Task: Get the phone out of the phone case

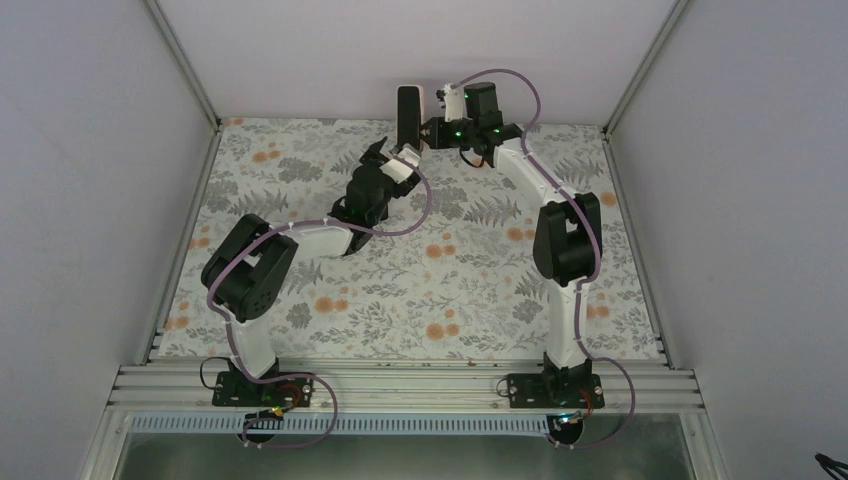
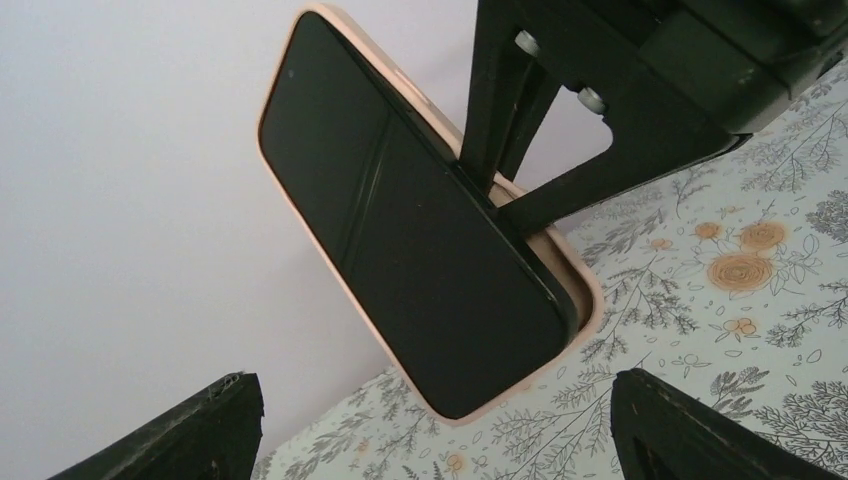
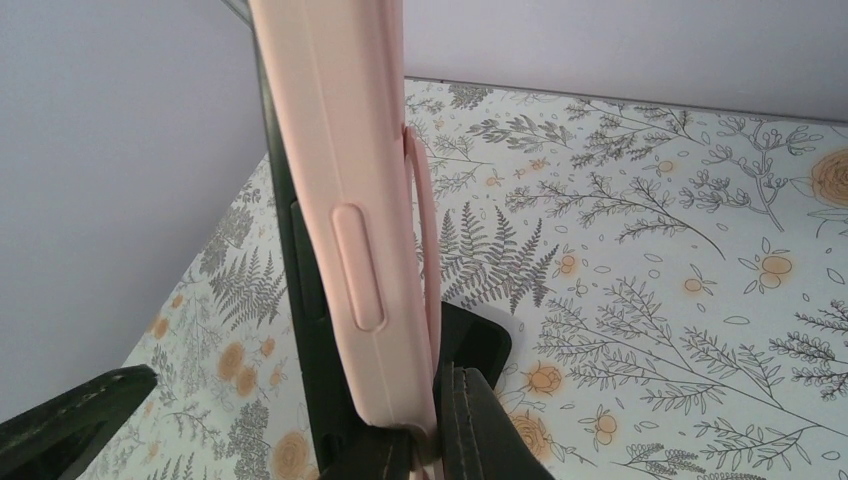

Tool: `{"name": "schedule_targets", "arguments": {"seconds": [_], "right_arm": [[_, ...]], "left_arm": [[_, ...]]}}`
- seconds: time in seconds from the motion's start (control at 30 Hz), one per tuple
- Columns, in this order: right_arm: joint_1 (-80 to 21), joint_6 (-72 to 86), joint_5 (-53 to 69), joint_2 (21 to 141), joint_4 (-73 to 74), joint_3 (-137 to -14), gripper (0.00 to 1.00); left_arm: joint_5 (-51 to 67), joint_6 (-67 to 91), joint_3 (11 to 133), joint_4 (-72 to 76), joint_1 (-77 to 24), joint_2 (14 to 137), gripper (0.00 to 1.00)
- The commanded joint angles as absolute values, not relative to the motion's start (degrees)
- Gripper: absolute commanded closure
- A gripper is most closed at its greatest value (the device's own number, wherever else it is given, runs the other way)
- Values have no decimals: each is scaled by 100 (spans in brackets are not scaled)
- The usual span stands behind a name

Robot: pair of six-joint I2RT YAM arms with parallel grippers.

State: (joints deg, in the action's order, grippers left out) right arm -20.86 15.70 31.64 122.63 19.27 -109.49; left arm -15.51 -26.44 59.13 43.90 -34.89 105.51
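The black phone (image 2: 400, 230) sits in a pale pink phone case (image 2: 588, 300) that is held upright above the back of the table. At its lower right corner the phone stands slightly proud of the case rim. My right gripper (image 3: 435, 440) is shut on the phone case (image 3: 350, 200) at its right edge, with the phone's dark side (image 3: 300, 330) just left of it. My left gripper (image 2: 435, 440) is open in front of the phone, touching nothing. From above, the phone (image 1: 408, 115) stands behind the left gripper (image 1: 388, 155) and left of the right gripper (image 1: 432, 132).
A floral cloth (image 1: 430, 270) covers the table. White walls close it in at the back and on both sides, and the phone is close to the back wall (image 1: 400, 50). A metal rail (image 1: 400, 380) runs along the near edge by the arm bases.
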Motion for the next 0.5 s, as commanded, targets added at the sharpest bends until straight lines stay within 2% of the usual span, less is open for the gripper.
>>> {"name": "schedule_targets", "arguments": {"seconds": [0.0, 0.47], "right_arm": [[-2096, 1714, 3248, 12037, 1490, -11225, 97], [-2160, 1802, 3346, 12139, 1442, -11276, 97]], "left_arm": [[-1449, -2508, 6204, 4485, -3489, 10734, 14], [-1647, -2807, 6622, 4448, -3507, 11116, 12]]}}
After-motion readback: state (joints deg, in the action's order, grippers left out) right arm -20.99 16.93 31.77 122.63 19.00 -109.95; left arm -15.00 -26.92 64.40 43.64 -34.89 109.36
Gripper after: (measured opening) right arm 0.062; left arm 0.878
